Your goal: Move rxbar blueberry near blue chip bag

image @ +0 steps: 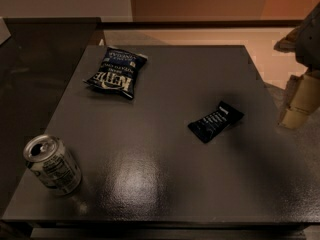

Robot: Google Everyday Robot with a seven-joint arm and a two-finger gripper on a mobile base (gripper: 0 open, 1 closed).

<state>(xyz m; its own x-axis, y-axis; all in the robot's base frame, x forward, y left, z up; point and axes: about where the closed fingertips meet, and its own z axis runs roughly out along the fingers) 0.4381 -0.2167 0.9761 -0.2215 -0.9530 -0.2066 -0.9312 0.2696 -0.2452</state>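
Note:
The rxbar blueberry, a small flat dark navy wrapper with faint white text, lies at an angle on the right half of the dark table. The blue chip bag, a puffy dark blue bag with white "Kettle" lettering, lies at the far left of the table. A wide stretch of table separates the two. My gripper hangs at the right edge of the view, beyond the table's right side and to the right of the bar, touching nothing.
A silver drink can stands upright at the table's front left corner. A dark counter adjoins the table on the left. An orange-brown wall runs behind.

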